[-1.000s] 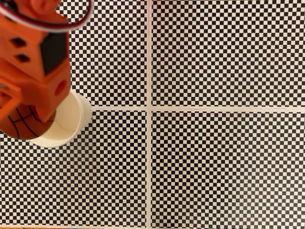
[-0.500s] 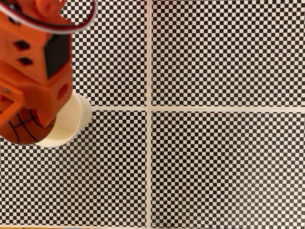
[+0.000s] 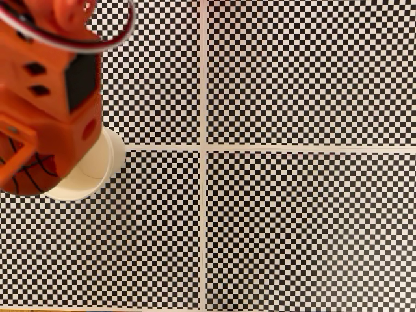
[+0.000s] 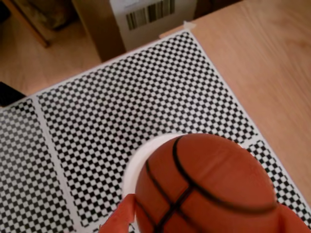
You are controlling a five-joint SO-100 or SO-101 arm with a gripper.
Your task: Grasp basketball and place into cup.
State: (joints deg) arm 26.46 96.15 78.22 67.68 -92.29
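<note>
Claw (image 4: 204,228) gripped basketball (image 4: 206,187) above cup (image 3: 97,169) — ball sat off-centre over the rim; best to centre it before letting go.

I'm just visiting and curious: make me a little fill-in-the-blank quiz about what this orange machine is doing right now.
1. The claw is holding a small ____.
2. In the wrist view, the basketball hangs above the white rim of a ____.
3. The cup stands on a mat printed with a black-and-white ____ pattern.
4. In the wrist view, a cardboard box beyond the mat carries a printed ____.

Missing words: basketball; cup; checkerboard; barcode
</note>
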